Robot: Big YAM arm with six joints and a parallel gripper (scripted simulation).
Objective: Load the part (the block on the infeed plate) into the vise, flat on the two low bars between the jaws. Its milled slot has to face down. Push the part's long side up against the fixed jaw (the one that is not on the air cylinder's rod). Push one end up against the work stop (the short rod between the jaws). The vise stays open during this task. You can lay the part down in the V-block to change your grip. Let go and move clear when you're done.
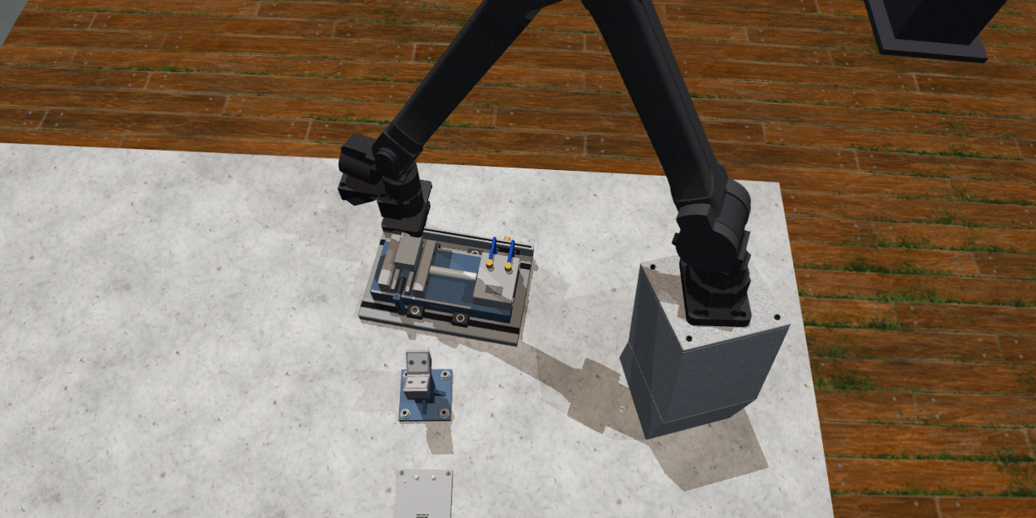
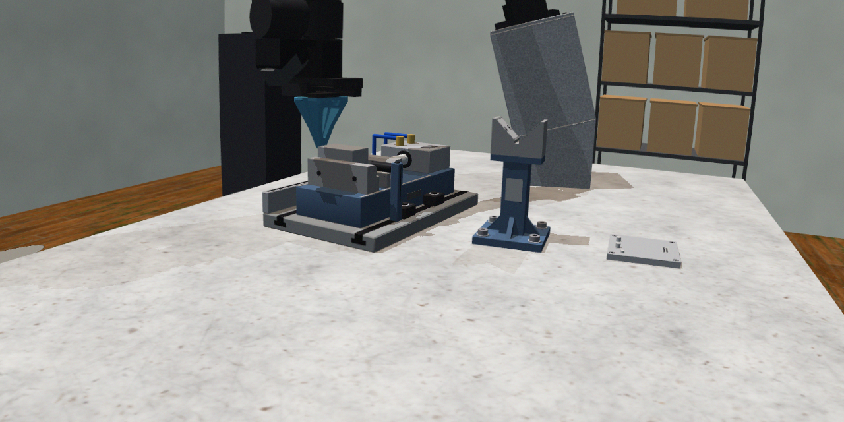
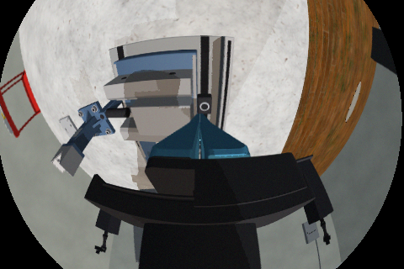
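The grey part (image 1: 407, 256) lies in the blue vise (image 1: 445, 282), between the jaws, on the side away from the air cylinder (image 1: 499, 275). In the exterior view its top (image 2: 343, 152) shows just behind the fixed jaw (image 2: 339, 176). The work stop (image 2: 396, 174) stands at the vise's near end. My gripper (image 2: 320, 140) is shut and empty, pointing straight down, with its blue tips at the part's far end. I cannot tell whether they touch it. In the wrist view the shut fingers (image 3: 200, 134) hang at the edge of the part (image 3: 163, 103). The slot side is hidden.
The V-block (image 2: 517, 183) stands empty to the right of the vise. The infeed plate (image 2: 644, 250) lies bare near the table's edge. The arm's grey pedestal (image 1: 695, 348) is behind them. A shelf of boxes (image 2: 678, 53) stands off the table.
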